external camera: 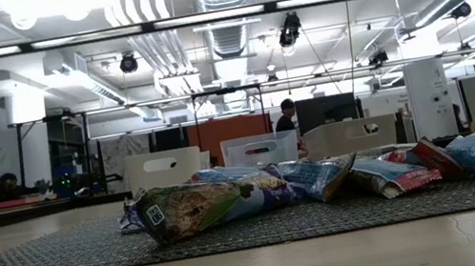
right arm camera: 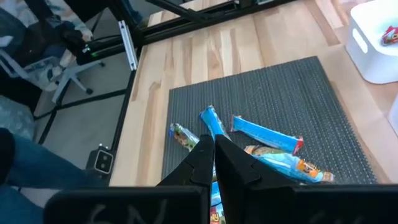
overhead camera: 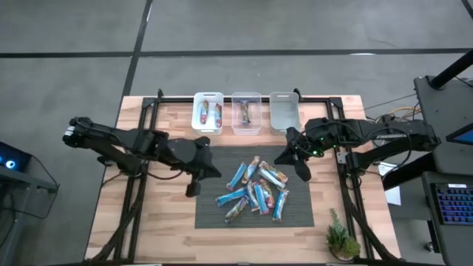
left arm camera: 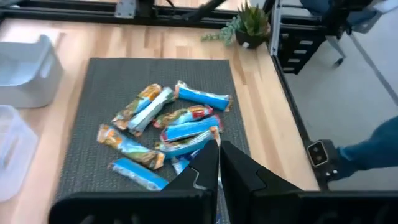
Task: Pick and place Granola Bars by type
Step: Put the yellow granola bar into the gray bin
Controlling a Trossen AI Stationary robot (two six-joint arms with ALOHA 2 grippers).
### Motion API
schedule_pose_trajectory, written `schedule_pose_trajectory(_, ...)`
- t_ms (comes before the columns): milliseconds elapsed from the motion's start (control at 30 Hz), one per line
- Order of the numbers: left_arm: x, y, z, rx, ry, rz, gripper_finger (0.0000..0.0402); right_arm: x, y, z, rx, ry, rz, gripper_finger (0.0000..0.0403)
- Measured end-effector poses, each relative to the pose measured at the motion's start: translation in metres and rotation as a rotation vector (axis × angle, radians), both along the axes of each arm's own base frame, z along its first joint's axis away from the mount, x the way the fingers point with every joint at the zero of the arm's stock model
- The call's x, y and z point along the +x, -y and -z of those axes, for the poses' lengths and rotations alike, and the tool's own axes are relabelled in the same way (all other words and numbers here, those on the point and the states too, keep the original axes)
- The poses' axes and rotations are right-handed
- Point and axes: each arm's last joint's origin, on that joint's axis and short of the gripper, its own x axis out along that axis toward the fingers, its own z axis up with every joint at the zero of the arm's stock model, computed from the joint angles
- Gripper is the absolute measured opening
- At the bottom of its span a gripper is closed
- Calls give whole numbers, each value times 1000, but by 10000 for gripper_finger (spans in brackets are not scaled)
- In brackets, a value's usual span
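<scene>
Sorting is partly under way, judging from how things lie. Of the three bins along the 12 o'clock edge of the tabletop (overhead camera: 170,118), the white bin (overhead camera: 208,112) at the left holds two red-printed bars, the clear middle bin (overhead camera: 246,112) holds one brownish bar, and the third bin (overhead camera: 284,111) looks empty. The rest of the Granola Bars (overhead camera: 256,191) lie in a loose pile of about ten, some overlapping, on the dark mat (overhead camera: 214,210) at the tabletop's centre.

Neither arm has anything. The left gripper (overhead camera: 194,186) hangs just off the pile's 9 o'clock side with its fingers pressed fully together, gripping nothing. The right gripper (overhead camera: 303,171) sits at about 2 o'clock from the pile, fingers likewise closed and empty. In the right wrist view its closed fingertips point down at a blue bar (right arm camera: 212,124) near the edge of the heap.

The step in hand appears to be the approach for another pick. The next move calls for choosing one bar lying free at the pile's rim, spreading the fingers, descending astride its narrow width and closing, then carrying it to the bin of matching type. Overlapping wrappers make lifting two at once a risk.

A small potted plant (overhead camera: 341,241) stands at the 5 o'clock corner.
</scene>
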Motion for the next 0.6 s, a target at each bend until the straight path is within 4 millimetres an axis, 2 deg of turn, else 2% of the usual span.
schedule_pose_trajectory(233,-29,-8,5,-25,161,-29,0,0,0,0,-33,8,-10,8)
schedule_pose_trajectory(400,-46,-14,14,-50,198,-70,0,0,-5,-1,-105,32,-76,8)
schedule_pose_trajectory(600,-60,-18,13,-58,240,-94,0,-1,-15,-1,-177,56,-169,8)
